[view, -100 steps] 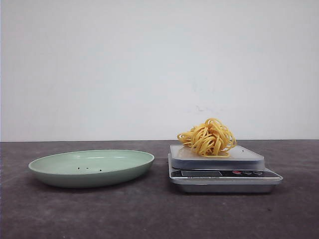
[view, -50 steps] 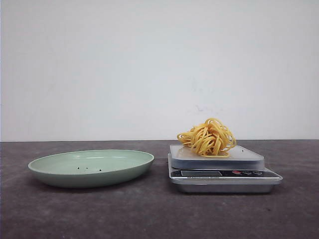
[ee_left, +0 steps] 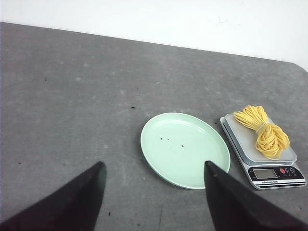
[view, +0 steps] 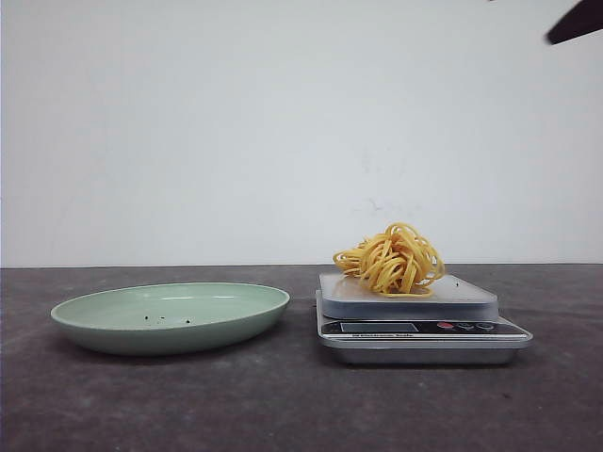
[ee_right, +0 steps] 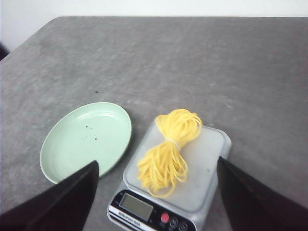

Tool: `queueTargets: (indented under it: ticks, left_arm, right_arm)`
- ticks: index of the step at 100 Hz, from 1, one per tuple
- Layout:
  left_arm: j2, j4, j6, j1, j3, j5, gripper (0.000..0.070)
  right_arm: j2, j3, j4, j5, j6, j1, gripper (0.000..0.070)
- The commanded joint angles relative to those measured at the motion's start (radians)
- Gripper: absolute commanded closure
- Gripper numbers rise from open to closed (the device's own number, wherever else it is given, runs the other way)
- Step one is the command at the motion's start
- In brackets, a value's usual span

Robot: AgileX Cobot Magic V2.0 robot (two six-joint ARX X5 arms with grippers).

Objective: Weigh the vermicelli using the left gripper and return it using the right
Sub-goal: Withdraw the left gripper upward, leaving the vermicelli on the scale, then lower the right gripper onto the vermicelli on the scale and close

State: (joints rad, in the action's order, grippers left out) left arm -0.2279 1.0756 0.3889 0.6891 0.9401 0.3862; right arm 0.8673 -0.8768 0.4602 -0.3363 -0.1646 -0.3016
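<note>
Both grippers' fingers are hanging spread and empty — the vermicelli (ee_right: pixel 167 153) is sitting on the scale (ee_right: pixel 207 175), right of the plate (ee_right: pixel 72 144). The right gripper (ee_right: pixel 156 202) should be descending centred, pinching the bundle's waist — not loose strands.

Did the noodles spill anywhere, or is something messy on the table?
Nothing spilled. The vermicelli sits in one neat bundle on the kitchen scale, with no loose strands on the table. The only odd bits are a few tiny dark specks inside the pale green plate, which is otherwise bare.
</note>
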Motion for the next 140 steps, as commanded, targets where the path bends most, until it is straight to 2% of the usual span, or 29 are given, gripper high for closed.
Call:
queueTargets:
  ticks: [1,28,47,69,99,106,113,117,122,140]
  left_arm:
    - [-0.001,-0.005,0.005,0.004,0.013,-0.002,0.0324]
    - [-0.001,0.003,0.006,0.004,0.013,-0.002,0.0325]
    - [-0.001,0.003,0.007,0.004,0.013,-0.002,0.0324]
    - [-0.001,0.009,0.015,0.004,0.013,-0.002,0.0324]
    - [-0.001,0.011,0.02,0.004,0.013,-0.002,0.0324]
    - [-0.001,0.011,0.02,0.004,0.013,-0.002,0.0324]
    - [-0.001,0.011,0.021,0.004,0.013,-0.002,0.0324]
    - [-0.001,0.013,0.02,0.004,0.013,-0.002,0.0324]
    - [-0.001,0.018,0.02,0.004,0.013,-0.002,0.0324]
    - [-0.001,0.034,0.02,0.004,0.013,-0.002,0.0324]
  right_arm:
    - [0.056,-0.041,-0.024,0.006,-0.015,-0.026,0.0206]
    - [0.314,-0.214,0.02,0.102,-0.023,-0.097,0.0207]
    - [0.483,-0.302,0.04,0.102,-0.035,-0.103,0.0207]
    - [0.664,-0.316,0.042,0.101,-0.047,-0.103,0.0207]
    - [0.835,-0.316,-0.054,0.103,-0.096,-0.143,0.021]
    - [0.855,-0.316,-0.065,0.105,-0.102,-0.153,0.0278]
    - [0.859,-0.316,-0.063,0.124,-0.107,-0.159,0.0412]
    - [0.859,-0.316,-0.065,0.14,-0.107,-0.165,0.0514]
    - [0.859,-0.316,-0.072,0.156,-0.107,-0.174,0.07]
    - [0.846,-0.317,-0.099,0.181,-0.116,-0.181,0.0696]
